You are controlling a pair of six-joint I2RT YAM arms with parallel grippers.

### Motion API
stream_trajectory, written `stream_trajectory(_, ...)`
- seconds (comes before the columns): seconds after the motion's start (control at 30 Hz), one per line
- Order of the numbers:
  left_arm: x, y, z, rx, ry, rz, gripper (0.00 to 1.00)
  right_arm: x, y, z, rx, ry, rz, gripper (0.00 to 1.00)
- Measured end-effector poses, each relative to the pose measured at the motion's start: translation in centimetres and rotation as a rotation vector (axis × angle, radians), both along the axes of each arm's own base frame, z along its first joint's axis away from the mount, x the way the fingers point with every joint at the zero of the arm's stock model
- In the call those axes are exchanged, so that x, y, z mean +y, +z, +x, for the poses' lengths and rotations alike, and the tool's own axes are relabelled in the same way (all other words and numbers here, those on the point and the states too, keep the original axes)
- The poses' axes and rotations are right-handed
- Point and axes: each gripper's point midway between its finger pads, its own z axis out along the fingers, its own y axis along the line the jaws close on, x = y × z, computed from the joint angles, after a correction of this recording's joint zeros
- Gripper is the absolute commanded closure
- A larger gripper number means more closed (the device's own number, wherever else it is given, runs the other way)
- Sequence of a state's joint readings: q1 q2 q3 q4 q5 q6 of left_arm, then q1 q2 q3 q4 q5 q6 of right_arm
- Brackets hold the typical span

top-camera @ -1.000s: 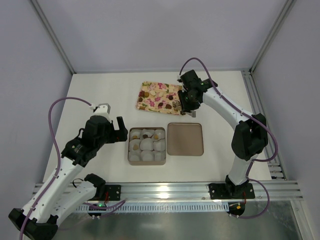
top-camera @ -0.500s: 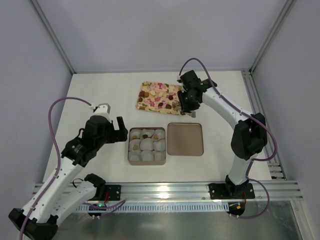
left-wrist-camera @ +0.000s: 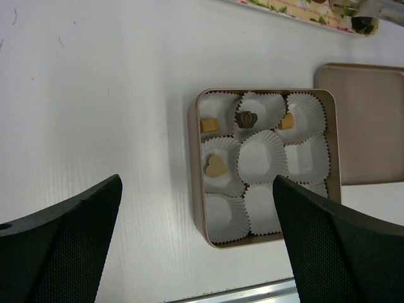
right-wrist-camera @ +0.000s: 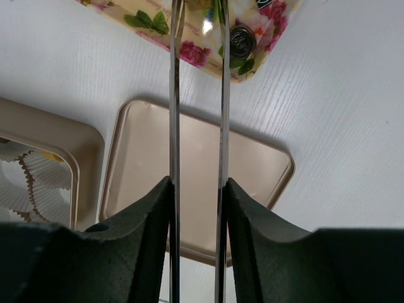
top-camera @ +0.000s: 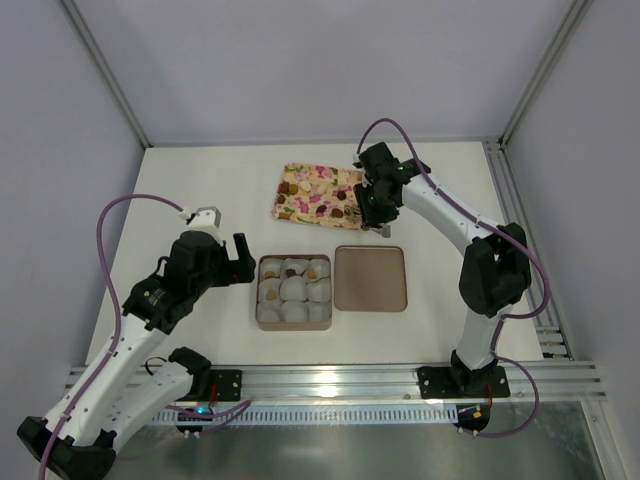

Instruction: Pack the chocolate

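Currently, the left gripper (top-camera: 238, 263) hangs just left of the box (top-camera: 262, 300), its jaws spread wide and holding nothing. The square box sits on the white table (top-camera: 190, 180) and contains nine white paper cups (left-wrist-camera: 262, 156). Four pieces of chocolate (left-wrist-camera: 216, 166) lie in cups: three in the far row, one in the middle row's left cup. The lid (top-camera: 370, 278) lies flat just right of the box. Behind both, the flowered tray (top-camera: 300, 205) carries more chocolate. The right gripper (right-wrist-camera: 197, 38) is over the tray's right end, its thin blades parallel with a narrow gap. Their tips run out of view, so whether they grip anything cannot be told.
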State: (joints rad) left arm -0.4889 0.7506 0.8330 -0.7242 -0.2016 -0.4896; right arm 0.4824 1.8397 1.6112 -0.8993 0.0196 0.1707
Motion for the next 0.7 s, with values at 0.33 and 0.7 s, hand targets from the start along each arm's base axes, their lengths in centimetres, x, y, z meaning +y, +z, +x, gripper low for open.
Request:
stream_trajectory(0.33,0.01,0.0,0.0,0.0,0.0,0.0,0.0,0.31,-0.33,-0.16,0.016,0.012,0.011,0.7)
stream_trajectory(0.7,0.01,0.0,0.0,0.0,0.0,0.0,0.0,0.34,-0.29,-0.19,0.017,0.012,0.013,0.7)
